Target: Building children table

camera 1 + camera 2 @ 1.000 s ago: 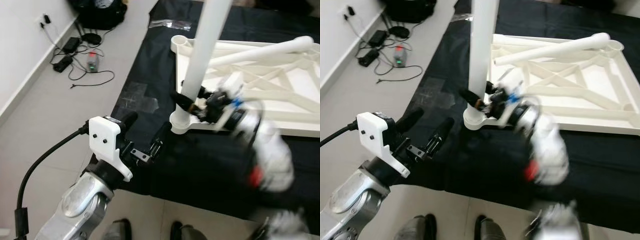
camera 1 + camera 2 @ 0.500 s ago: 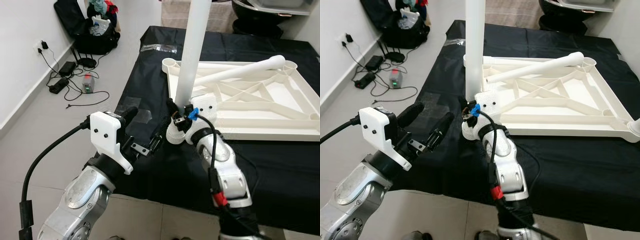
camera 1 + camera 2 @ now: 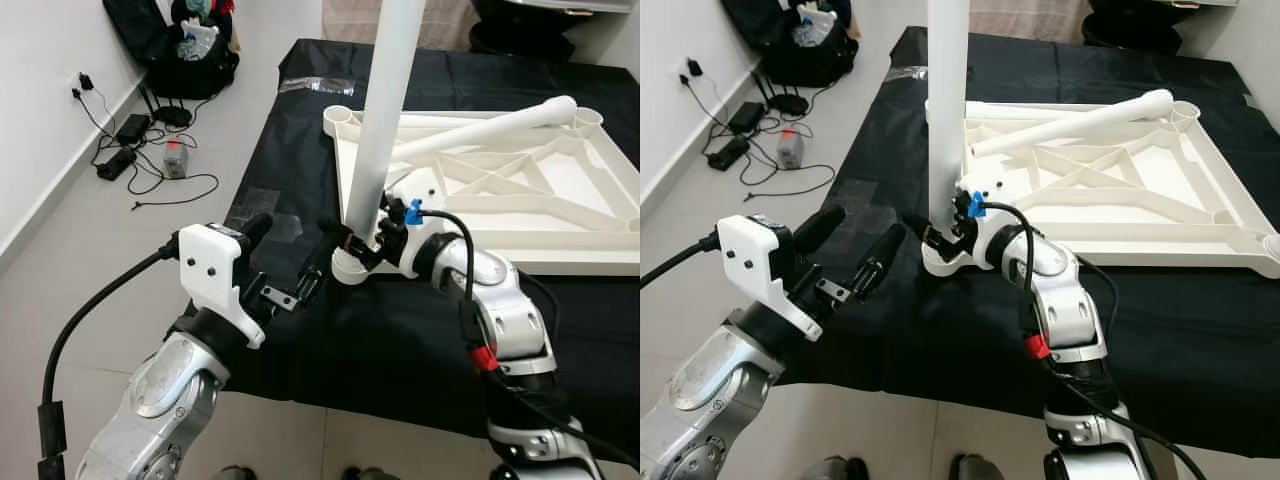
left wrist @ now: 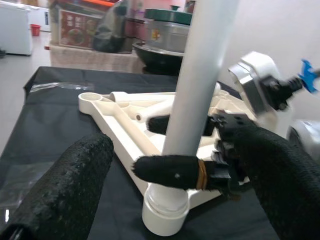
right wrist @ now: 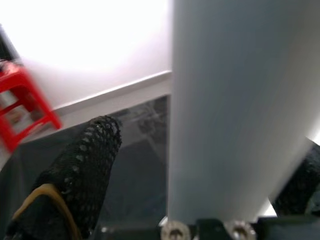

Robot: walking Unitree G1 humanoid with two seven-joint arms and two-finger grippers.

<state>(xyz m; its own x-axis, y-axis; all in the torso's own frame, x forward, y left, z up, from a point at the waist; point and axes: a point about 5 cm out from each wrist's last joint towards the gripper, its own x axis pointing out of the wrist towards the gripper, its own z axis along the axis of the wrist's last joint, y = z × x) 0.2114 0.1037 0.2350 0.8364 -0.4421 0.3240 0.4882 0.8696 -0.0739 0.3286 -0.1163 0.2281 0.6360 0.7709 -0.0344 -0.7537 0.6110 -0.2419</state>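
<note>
At the table frame [image 3: 520, 190] corner, upright leg [image 3: 385, 110], top cut off, is between right gripper's open fingers; left gripper [image 3: 290, 262] is spread, nearby.

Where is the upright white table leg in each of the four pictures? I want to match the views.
Left eye view: upright white table leg, centre, rising from the tabletop's near-left corner socket.
Right eye view: left of centre.
Left wrist view: centre, beyond the left gripper's fingers.
Right wrist view: right half, very close.
Shared landmark: the round corner socket at its foot.

No readable text, labels or numbers anywhere
</note>
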